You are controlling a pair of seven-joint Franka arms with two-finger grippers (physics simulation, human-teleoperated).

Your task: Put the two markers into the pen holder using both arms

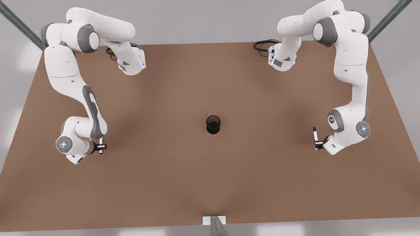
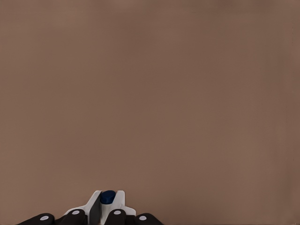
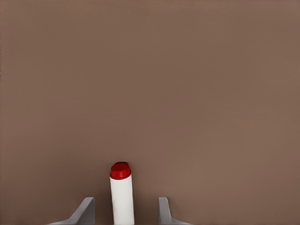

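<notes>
The black mesh pen holder (image 1: 213,124) stands upright in the middle of the brown table (image 1: 210,183). At the front view's right, my left gripper (image 1: 317,144) (image 2: 108,206) is shut on the blue-capped marker (image 1: 314,132), whose blue end (image 2: 108,197) shows between the fingertips. At the front view's left, my right gripper (image 1: 100,147) (image 3: 124,206) is open around the red-ended marker (image 1: 101,144) (image 3: 122,197). A gap shows on each side of that marker, between it and the fingers (image 3: 86,211).
Both grippers are far from the pen holder, one on either side, with bare tabletop between. The arm bases and black cables (image 1: 262,44) sit at the table's far edge. A small white bracket (image 1: 214,220) is at the near edge.
</notes>
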